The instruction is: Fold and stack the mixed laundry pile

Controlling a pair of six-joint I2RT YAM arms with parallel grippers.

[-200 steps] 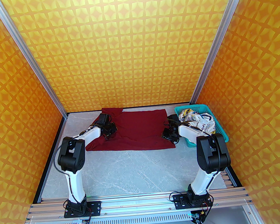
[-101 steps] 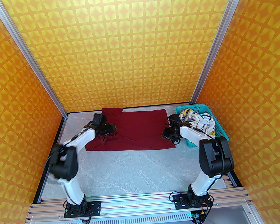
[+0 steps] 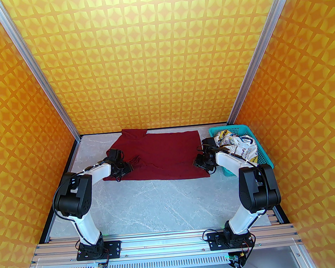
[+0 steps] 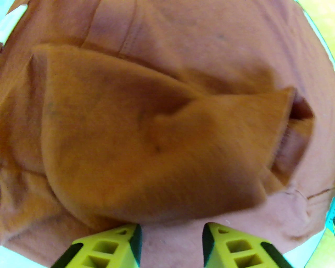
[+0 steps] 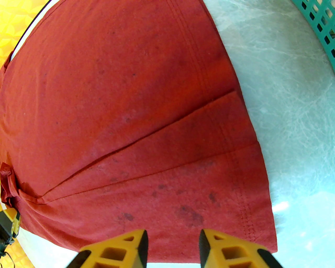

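The dark red T-shirt [image 3: 169,155] lies spread out at the back of the grey table, with a diagonal crease across it and its collar end bunched at the far left. My left gripper [image 3: 126,169] hovers over the shirt's near-left part. Its fingers [image 4: 125,243] stand open above a loose fold of the cloth [image 4: 157,130] and hold nothing. My right gripper [image 3: 199,162] is over the shirt's right edge, open, just above the hemmed corner [image 5: 235,209]. The white printed garment [image 3: 239,146] sits crumpled in the basket.
A teal perforated basket [image 3: 230,129] stands at the back right, right beside my right forearm; its wall [image 5: 322,23] shows in the right wrist view. Bare grey tabletop [image 3: 161,203] stretches between the shirt and the arm bases. Orange patterned walls enclose three sides.
My left gripper opened, let go of the shirt and drew back from the collar area toward the near left. The shirt's left part now lies in a loose fold. The right arm barely moved.
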